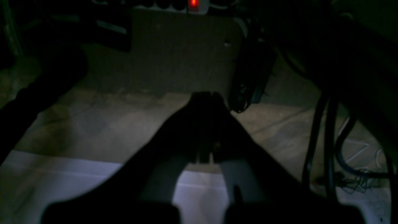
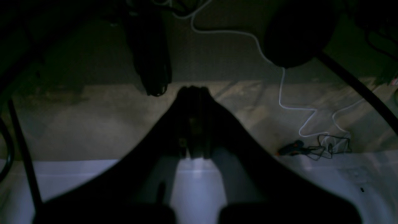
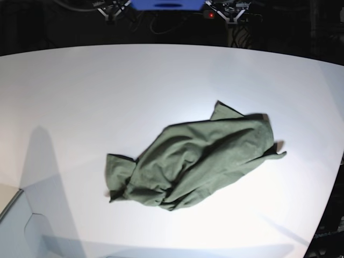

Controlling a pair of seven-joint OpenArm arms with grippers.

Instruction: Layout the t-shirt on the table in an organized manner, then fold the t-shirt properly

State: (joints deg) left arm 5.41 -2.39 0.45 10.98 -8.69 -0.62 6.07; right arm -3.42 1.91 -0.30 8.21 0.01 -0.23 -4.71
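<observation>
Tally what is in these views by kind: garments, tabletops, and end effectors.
Garments: 1, the t-shirt, crumpled
Tabletops: 1, the table
End effectors: 2, the left end effector and the right end effector, both shut and empty
Total: 4

- On my base view the far side of the room is almost black; at 12 o'clock a blue panel (image 3: pixel 168 4) sits among tangled dark cables.
- A small red light (image 3: pixel 212 15) glows at about 1 o'clock.
- My left wrist view shows a dim, mottled beige floor (image 1: pixel 102 124), with a red-lit switch (image 1: pixel 193 3) on a pale power strip at 12 o'clock.
- Black cables (image 1: pixel 323 140) hang at 3 o'clock.
- My right wrist view has a white cord (image 2: pixel 281 90) snaking over the floor at 2 o'clock.
- Light is low under there.
</observation>
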